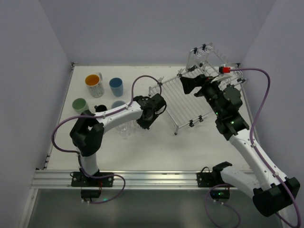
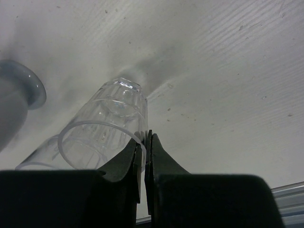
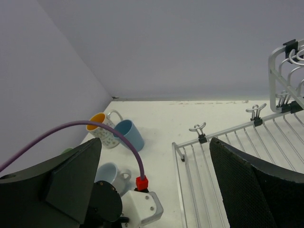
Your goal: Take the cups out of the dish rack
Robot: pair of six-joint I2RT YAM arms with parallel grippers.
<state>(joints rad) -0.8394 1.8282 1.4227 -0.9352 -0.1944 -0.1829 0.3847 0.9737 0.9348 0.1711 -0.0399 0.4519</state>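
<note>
My left gripper (image 2: 145,138) is shut on the rim of a clear glass (image 2: 107,128), which stands over the white table. In the top view that gripper (image 1: 141,123) and glass (image 1: 124,129) are left of the dish rack (image 1: 183,102). A second clear rim (image 2: 33,163) shows beside the glass. My right gripper (image 1: 189,85) hangs open above the rack's flat section (image 3: 223,156), with nothing between its fingers (image 3: 256,185). On the table at the left stand the white mug with orange inside (image 1: 93,84), a blue cup (image 1: 116,86), a pale green cup (image 1: 80,105) and a light blue mug (image 1: 118,105).
The rack's raised slotted back (image 1: 209,54) stands at the far right by the wall. A dark cup (image 1: 99,108) sits partly hidden behind the left forearm. White walls close the left, back and right sides. A metal rail (image 1: 156,178) runs along the near edge.
</note>
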